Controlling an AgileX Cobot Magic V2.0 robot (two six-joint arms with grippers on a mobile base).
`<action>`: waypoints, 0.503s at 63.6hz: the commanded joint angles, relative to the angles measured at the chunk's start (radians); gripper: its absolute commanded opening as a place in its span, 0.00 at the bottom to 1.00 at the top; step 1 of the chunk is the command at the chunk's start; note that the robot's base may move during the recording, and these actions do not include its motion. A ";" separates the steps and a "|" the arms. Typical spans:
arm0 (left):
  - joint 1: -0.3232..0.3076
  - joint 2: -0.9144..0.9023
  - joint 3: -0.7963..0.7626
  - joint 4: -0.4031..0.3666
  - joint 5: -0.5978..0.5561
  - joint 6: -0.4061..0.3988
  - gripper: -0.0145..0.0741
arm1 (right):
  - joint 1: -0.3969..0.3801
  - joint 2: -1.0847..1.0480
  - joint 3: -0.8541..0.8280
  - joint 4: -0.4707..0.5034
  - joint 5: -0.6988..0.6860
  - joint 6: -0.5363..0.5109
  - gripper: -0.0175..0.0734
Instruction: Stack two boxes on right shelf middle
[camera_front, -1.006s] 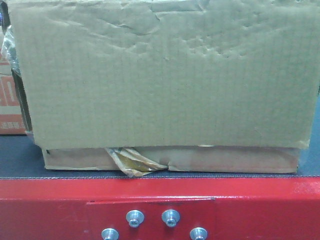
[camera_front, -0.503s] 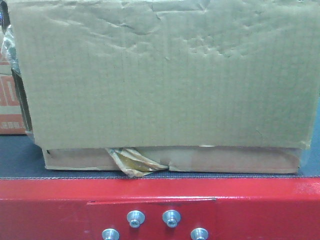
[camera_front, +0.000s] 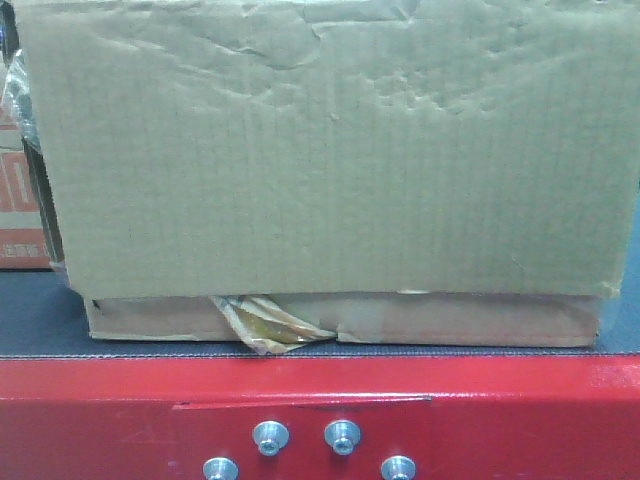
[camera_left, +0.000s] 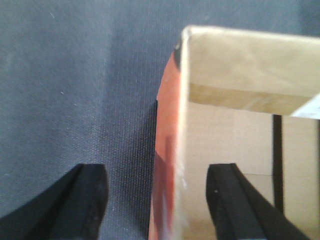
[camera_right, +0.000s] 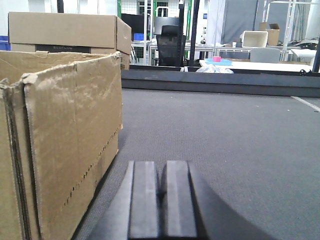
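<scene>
Left claw (camera_left: 157, 175) is gaping wide, straddling the upright wall of an orange-sided box (camera_left: 167, 125). One finger is hanging inside the open top, the other outside over the grey mat (camera_left: 75, 75). Neither seems to be touching the wall. Right claw (camera_right: 161, 167) is sitting pressed together, holding nothing, low over the mat and just beside a worn box (camera_right: 75, 140).

Front view: brown box (camera_front: 330, 160) is lying on a thin pale layer (camera_front: 450, 320), with torn tape (camera_front: 265, 325) poking out beneath. Both are sitting close to the red front edge of the bench (camera_front: 500, 400). A red-printed carton (camera_front: 15, 190) is peeking out behind the brown box's left end. Whether it is the orange-sided one, cannot tell.

Progress, judging: nothing is being carried yet. Boxes are sitting on the bench and no shelf is showing in any view, so lift, carry and stacking are all looking undone. Left claw seems to be lining up a pinch on the wall, and closing looks like the next move.
</scene>
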 joint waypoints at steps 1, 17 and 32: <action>0.001 0.016 -0.011 0.005 -0.028 0.002 0.50 | -0.005 -0.004 0.000 0.004 -0.022 -0.008 0.01; 0.001 0.016 -0.013 0.011 -0.034 0.002 0.04 | -0.005 -0.004 0.000 0.004 -0.022 -0.008 0.01; 0.018 -0.040 -0.043 0.020 -0.020 -0.018 0.04 | -0.005 -0.004 0.000 0.004 -0.022 -0.008 0.01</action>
